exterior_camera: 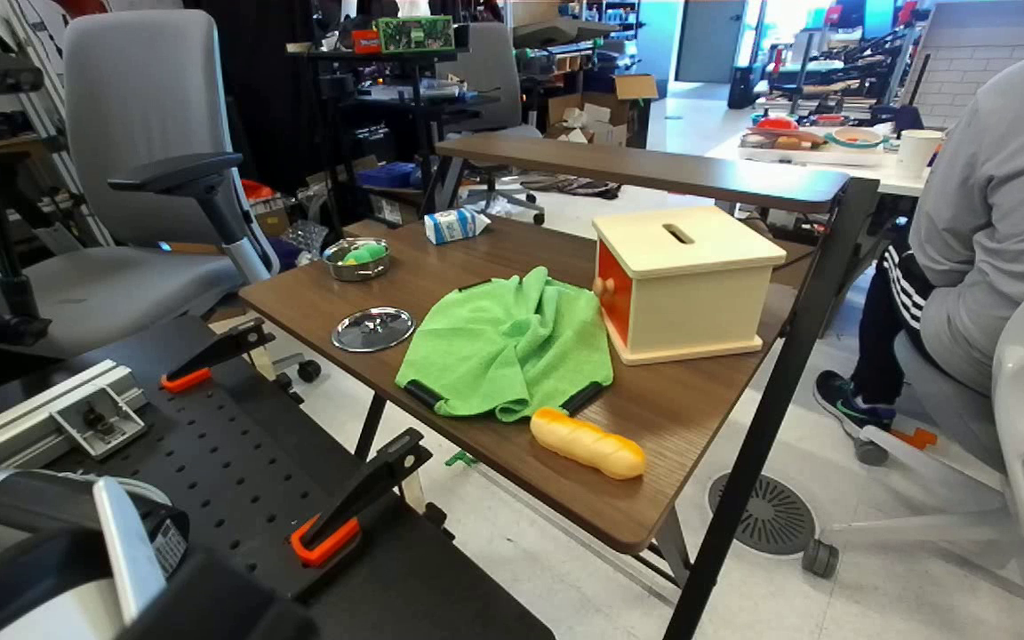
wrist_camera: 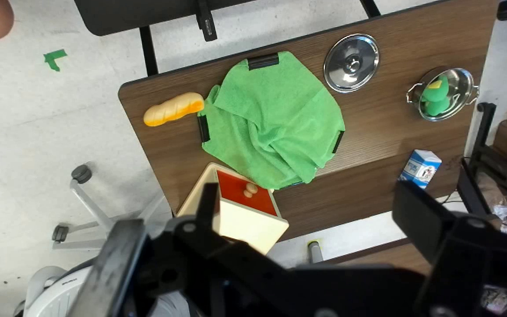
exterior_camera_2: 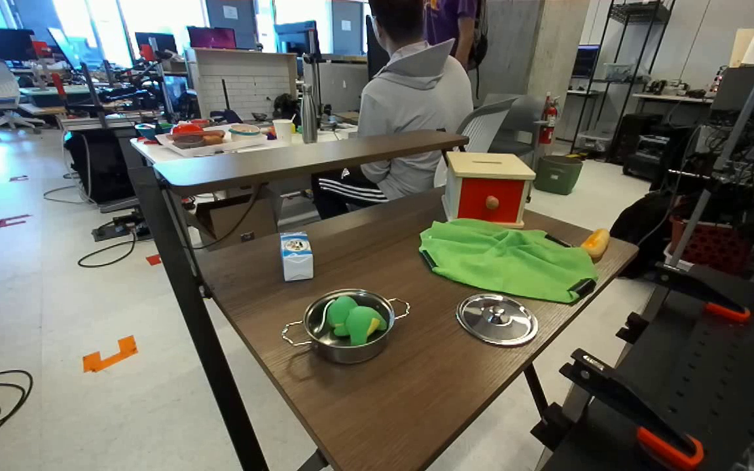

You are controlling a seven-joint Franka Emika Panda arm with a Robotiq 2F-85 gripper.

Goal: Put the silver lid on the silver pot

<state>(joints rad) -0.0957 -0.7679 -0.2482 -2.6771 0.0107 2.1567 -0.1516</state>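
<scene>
The hand (wrist_camera: 308,196) is spread wide apart. The silver lid (exterior_camera_2: 497,320) lies near the long edge of the table (exterior_camera_2: 403,396); a bump could push it off. The green toy (exterior_camera_2: 359,322) in the silver pot (exterior_camera_2: 349,354), by a short edge, could tilt it.

Green cloth (exterior_camera: 512,347), wooden box (exterior_camera: 703,307), bread (exterior_camera: 588,443); carton (exterior_camera_2: 296,257)

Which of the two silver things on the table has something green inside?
The silver pot, the deep, open one: something green sits in it, while the silver lid lies flat, bare.
</scene>
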